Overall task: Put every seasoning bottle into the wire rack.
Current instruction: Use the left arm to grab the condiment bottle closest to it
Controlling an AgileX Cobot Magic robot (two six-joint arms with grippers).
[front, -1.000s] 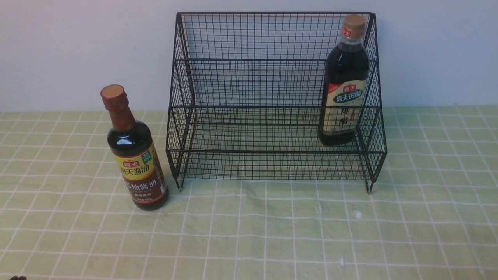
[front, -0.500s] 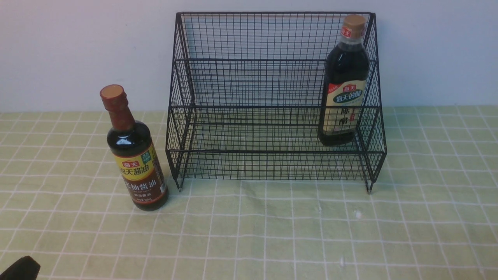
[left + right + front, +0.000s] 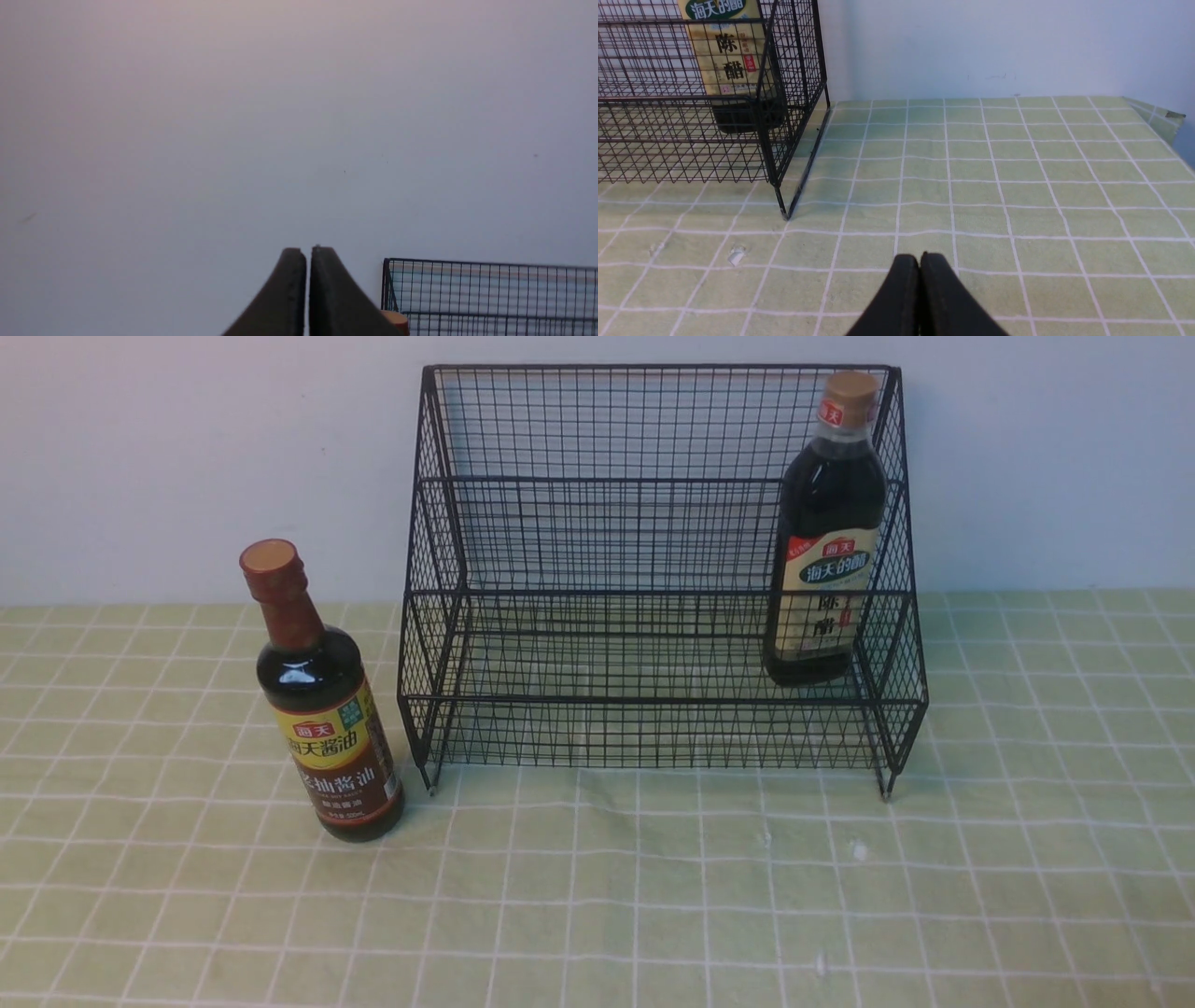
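Note:
The black wire rack stands at the back against the wall. The larger bottle with tan cap and cream label stands upright inside it at the right end; it also shows in the right wrist view. The bottle with reddish-brown cap and yellow-brown label stands upright on the cloth just left of the rack. No gripper shows in the front view. My left gripper is shut and empty, raised facing the wall, with the bottle's cap and the rack's corner beside it. My right gripper is shut and empty, low over the cloth right of the rack.
A green cloth with a white grid covers the table. A plain white wall is right behind the rack. The table's right edge shows in the right wrist view.
A dark piece of the left arm showed at the front view's lower left corner half a second ago; it has now left that view. The bottles and rack have not moved.

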